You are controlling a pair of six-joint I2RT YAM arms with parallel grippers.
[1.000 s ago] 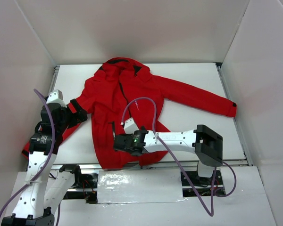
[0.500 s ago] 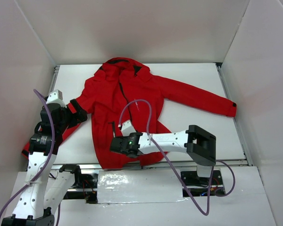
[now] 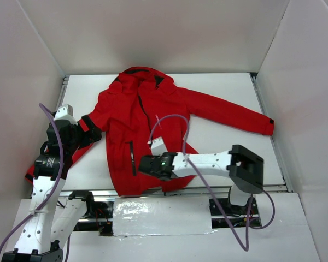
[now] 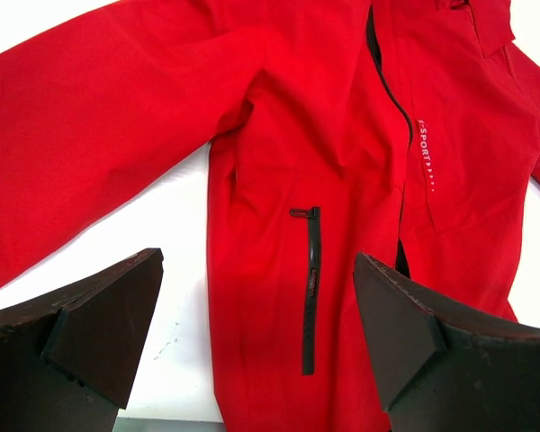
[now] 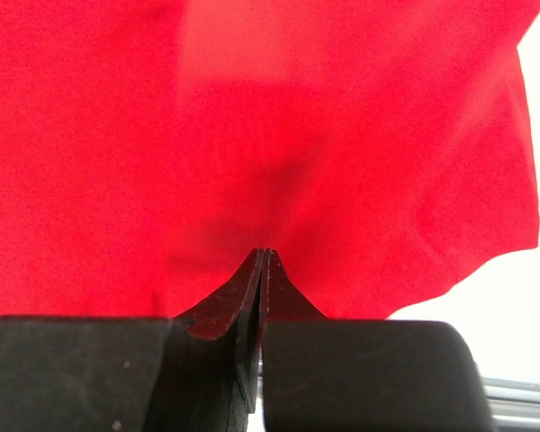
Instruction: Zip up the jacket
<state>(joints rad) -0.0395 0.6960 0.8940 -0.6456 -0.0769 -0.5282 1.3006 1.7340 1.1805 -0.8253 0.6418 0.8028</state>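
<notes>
White table [image 3: 224,137] — red jacket [image 3: 126,120] lies lengthwise, hood [image 3: 139,75] pointing away.

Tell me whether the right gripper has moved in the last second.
Yes: the right gripper shifted right in the top view, off the dark pocket zip of the jacket, which now shows fully.

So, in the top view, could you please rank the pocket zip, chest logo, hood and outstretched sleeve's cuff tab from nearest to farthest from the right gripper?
From the right gripper, low on the jacket:
1. Pocket zip, just to its left.
2. Chest logo, farther up the front.
3. Hood, at the far end.
4. Cuff tab, far right.
</notes>
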